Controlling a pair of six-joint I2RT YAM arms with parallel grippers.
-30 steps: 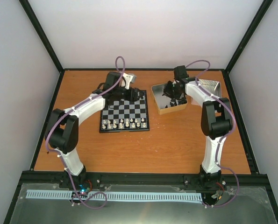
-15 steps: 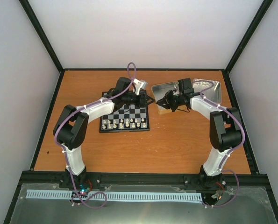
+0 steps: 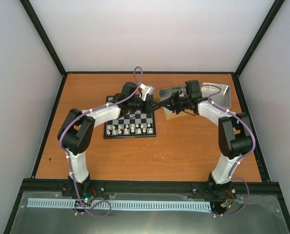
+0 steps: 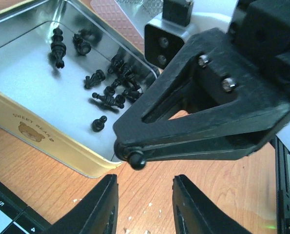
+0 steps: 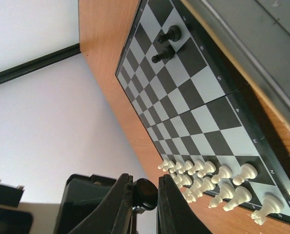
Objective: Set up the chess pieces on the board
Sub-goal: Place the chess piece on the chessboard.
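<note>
Handover over the bench [image 3: 193,146]: both arms reach in toward the middle of its far edge, where the board [image 3: 135,117] lies left of centre; an open gold-sided tin [image 4: 37,139] sits just beside the board's far right corner, with a second tin tray [image 3: 218,92] further along toward the bench's far right corner; the right gripper [image 5: 145,187] is clenched on a single black pawn [image 4: 136,159] and holds it out past the tin's wall; the left gripper [image 4: 145,183] faces it with its jaws apart, grasping nothing, the pawn just beyond its tips; the white pieces [image 5: 208,180] fill the board's two near rows, while only two black pieces [image 5: 169,34] stand on its far right corner squares; about a dozen loose black pieces [image 4: 115,83] lie in the tin. The step in hand looks like passing one pawn from arm to arm; the task appears barely begun on the black side. Next, the left jaws would need to meet squarely on the tiny head before the right lets go, then set it on a far-row square.
</note>
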